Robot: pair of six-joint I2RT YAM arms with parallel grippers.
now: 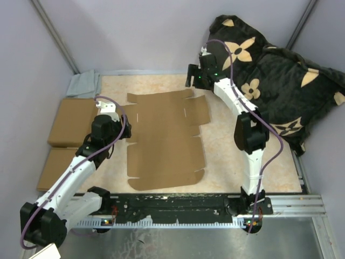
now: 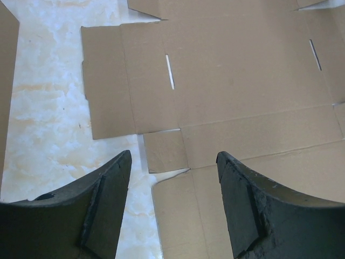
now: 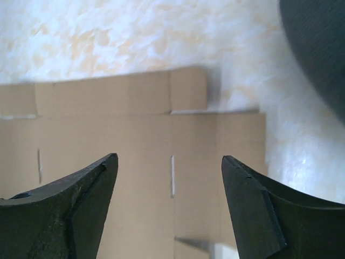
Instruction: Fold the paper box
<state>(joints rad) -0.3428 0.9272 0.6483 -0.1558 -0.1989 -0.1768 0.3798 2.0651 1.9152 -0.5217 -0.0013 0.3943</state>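
The paper box [image 1: 164, 141] lies flat and unfolded in the middle of the table, plain brown with flaps, slots and crease lines. My left gripper [image 1: 127, 125] is open and empty, hovering over the box's left edge; in the left wrist view [image 2: 173, 157] its jaws straddle a small side tab of the box [image 2: 226, 81]. My right gripper [image 1: 190, 76] is open and empty above the box's far right corner; in the right wrist view [image 3: 170, 159] a slot and the corner flap of the box [image 3: 140, 140] show between the jaws.
Two smaller brown cardboard blocks [image 1: 70, 122] [image 1: 54, 164] lie at the left. A grey cloth [image 1: 85, 83] sits at the far left corner. A black cushion with beige flowers [image 1: 280, 81] fills the far right. A metal rail [image 1: 194, 208] runs along the near edge.
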